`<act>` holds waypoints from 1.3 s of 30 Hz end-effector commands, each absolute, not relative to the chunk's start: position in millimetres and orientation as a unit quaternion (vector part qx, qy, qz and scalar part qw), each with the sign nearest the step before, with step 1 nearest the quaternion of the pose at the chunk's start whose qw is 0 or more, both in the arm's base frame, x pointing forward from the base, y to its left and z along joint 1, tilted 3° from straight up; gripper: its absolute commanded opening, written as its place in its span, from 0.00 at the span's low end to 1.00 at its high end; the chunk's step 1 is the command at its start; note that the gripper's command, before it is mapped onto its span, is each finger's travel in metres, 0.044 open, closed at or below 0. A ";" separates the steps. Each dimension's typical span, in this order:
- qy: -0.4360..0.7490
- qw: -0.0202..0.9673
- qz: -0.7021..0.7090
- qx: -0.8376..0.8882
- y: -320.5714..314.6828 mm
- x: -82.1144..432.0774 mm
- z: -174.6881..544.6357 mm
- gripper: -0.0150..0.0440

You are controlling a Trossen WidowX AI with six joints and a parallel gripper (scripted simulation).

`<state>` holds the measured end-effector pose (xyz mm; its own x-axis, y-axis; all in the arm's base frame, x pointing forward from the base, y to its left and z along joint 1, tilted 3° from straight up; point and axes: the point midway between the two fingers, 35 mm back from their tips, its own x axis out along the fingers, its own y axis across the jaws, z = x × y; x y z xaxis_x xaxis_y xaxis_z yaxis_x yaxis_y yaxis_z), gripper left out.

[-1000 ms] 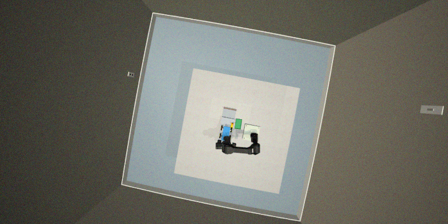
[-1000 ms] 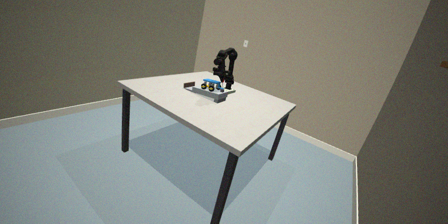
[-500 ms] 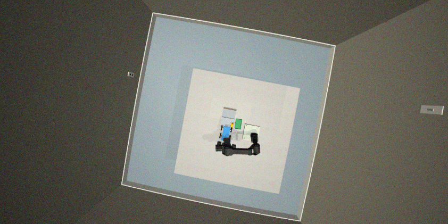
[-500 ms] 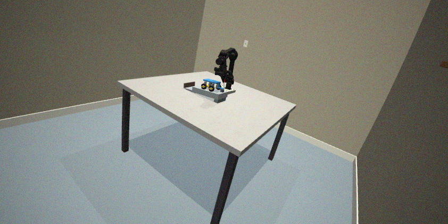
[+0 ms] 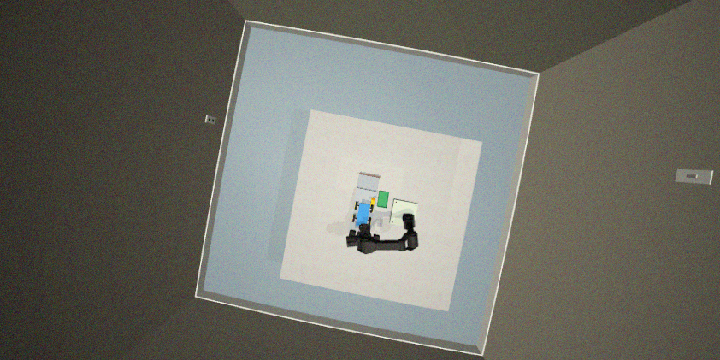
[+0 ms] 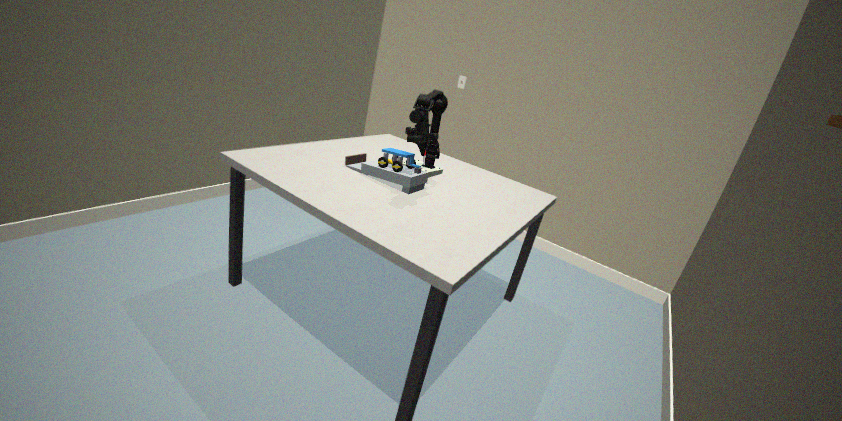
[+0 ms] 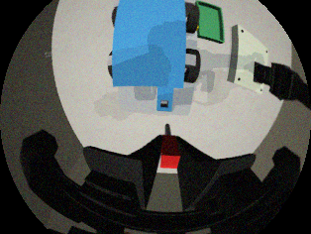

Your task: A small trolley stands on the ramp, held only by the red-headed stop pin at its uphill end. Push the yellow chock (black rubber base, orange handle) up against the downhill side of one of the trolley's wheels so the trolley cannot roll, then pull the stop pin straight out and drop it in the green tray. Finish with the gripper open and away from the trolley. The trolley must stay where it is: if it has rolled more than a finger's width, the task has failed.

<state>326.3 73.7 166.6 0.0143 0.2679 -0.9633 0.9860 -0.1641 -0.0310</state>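
My gripper (image 7: 168, 139) (image 6: 425, 150) is shut on the red-headed stop pin (image 7: 170, 162). The pin's dark shaft shows beyond the fingertips, clear of the trolley's tongue, whose square hole is open to view. The blue trolley (image 5: 362, 213) (image 6: 398, 152) (image 7: 150, 45) stands on the grey ramp (image 5: 366, 183) (image 6: 382, 174), its tongue toward the gripper. The yellow chock (image 5: 373, 200) is at the downhill side of the trolley's tray-side rear wheel; whether they touch is too small to tell. The green tray (image 5: 382, 199) (image 7: 210, 22) lies beside the ramp and looks empty.
The arm's pale mounting plate (image 5: 398, 205) (image 7: 248, 64) is to the right of the ramp, near the green tray. A brown end board (image 5: 368, 174) (image 6: 355, 158) stands at the ramp's low end. The arm reaches over the table (image 5: 322, 256) behind the trolley's uphill end.
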 end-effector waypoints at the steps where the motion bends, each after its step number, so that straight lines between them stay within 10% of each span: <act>1: 0.520 0.382 -0.467 0.604 77.0 313.3 168.7 0.25; 39: 0.521 0.381 -0.469 0.602 46.8 245.9 158.3 0.25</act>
